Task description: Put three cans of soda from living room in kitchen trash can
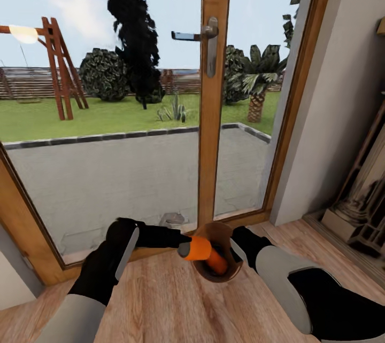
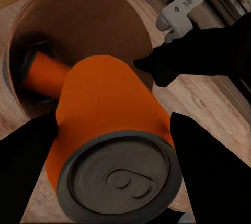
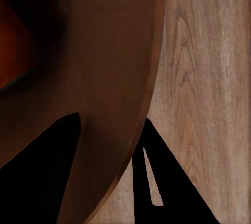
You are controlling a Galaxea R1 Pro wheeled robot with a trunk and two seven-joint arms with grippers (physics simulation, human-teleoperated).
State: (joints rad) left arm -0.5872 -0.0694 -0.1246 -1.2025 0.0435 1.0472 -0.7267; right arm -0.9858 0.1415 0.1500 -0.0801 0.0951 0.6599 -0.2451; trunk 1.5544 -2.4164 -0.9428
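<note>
Orange can (image 1: 197,248) pinched in my L gripper (image 1: 184,246), lying sideways at the mouth of the trash can (image 1: 215,230).

Held can: bright orange body, grey lid w/ pull tab. L wrist view shows a 2nd orange can (image 2: 46,73) already down inside the bin's smooth orange-brown interior. R gripper (image 3: 107,174) straddles the bin's wall, fingers on either side, over pale wood floor (image 3: 209,72); head view adds the glass door (image 1: 214,92) behind.
</note>
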